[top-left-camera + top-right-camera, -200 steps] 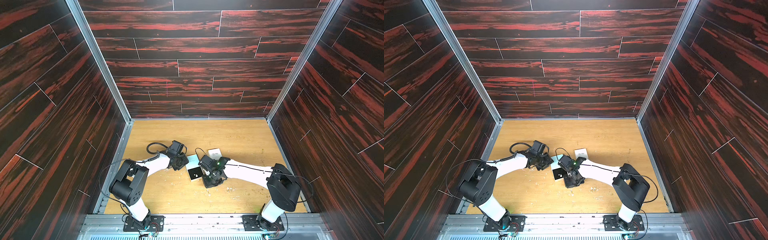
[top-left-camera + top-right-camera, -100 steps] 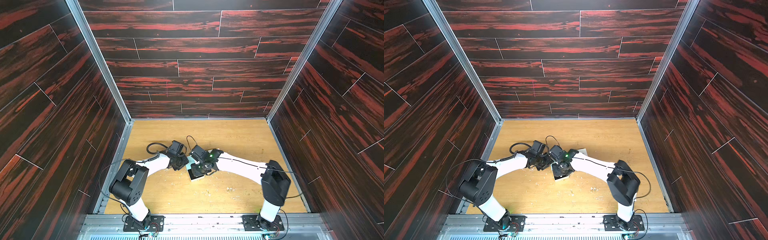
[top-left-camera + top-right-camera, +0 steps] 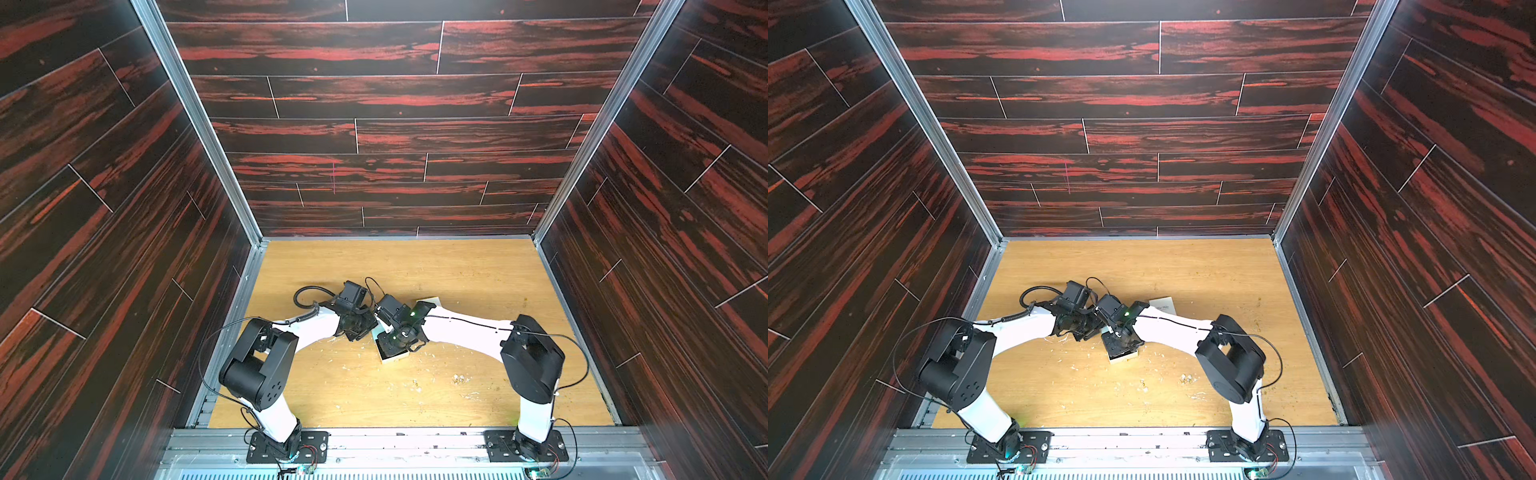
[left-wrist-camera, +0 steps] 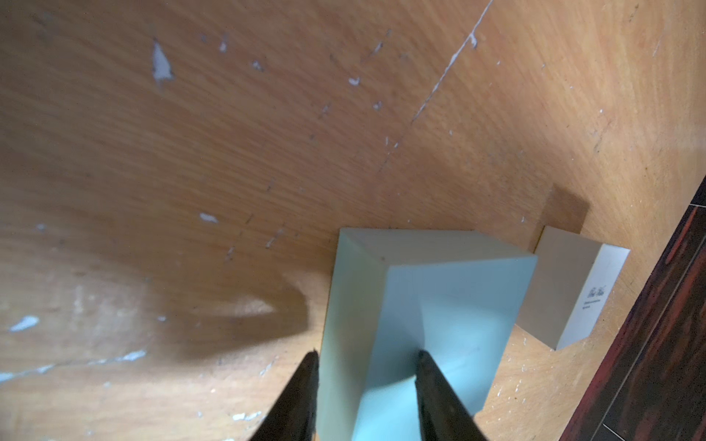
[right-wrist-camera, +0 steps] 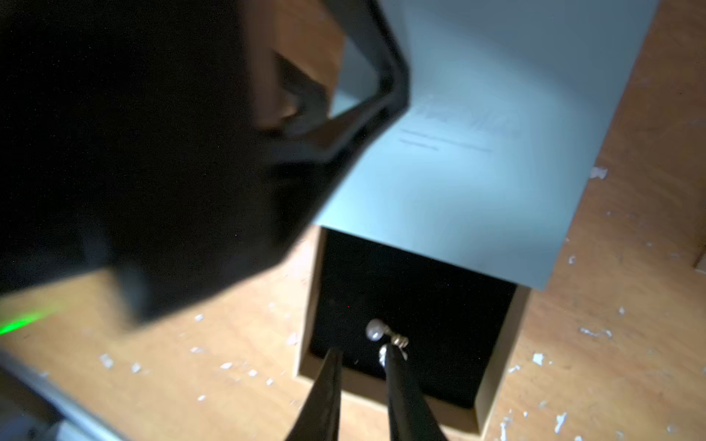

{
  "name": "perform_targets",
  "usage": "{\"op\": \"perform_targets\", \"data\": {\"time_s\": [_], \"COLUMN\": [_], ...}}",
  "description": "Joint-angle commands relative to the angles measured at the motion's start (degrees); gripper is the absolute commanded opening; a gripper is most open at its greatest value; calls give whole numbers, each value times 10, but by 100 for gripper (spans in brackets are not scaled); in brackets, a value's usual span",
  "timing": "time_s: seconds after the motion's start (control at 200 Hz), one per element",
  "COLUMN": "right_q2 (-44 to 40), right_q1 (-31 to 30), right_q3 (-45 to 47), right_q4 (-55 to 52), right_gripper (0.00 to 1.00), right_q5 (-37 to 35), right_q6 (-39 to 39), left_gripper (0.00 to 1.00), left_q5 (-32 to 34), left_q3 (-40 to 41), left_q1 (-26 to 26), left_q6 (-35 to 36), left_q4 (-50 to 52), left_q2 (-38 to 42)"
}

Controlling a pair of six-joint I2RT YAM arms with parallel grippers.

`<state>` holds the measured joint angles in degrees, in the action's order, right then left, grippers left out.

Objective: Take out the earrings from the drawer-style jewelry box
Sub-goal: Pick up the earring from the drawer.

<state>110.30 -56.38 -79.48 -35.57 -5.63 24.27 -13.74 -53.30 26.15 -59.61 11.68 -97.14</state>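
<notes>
Our right claw (image 5: 361,351) is a little open and holds nothing. The earrings (image 5: 376,330) lie in the black tray (image 5: 420,282), right at its tips. Our left claw (image 4: 366,355) pinches the box (image 5: 477,191).

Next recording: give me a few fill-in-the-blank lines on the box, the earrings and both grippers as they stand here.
1. The earrings lie on the tray's ___ lining.
2. The left gripper clamps the box's outer ___, not its tray.
3. The right gripper is at the earrings with jaws ___.
4. The tray is slid partly ___ of the box.
Missing words: black; sleeve; open; out.
</notes>
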Motion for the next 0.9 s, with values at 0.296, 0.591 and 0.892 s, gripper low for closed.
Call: {"op": "perform_targets", "data": {"time_s": [0.296,0.591,0.892], "right_q2": [27,45,59], "right_q1": [-6,-6,-7], "right_q3": [-11,-17,-19], "right_q4": [-7,-10,-18], "right_gripper": [25,25,26], "right_q5": [-5,-1,10], "right_q6": [-21,-28,-24], "left_gripper": [44,44,44], "left_q5": [-15,-16,-18], "left_q3": [28,24,23], "left_q1": [-5,-7,-7], "left_q6": [-17,-15,-16], "left_q4": [10,12,10], "left_q2": [-25,-26,-30]}}
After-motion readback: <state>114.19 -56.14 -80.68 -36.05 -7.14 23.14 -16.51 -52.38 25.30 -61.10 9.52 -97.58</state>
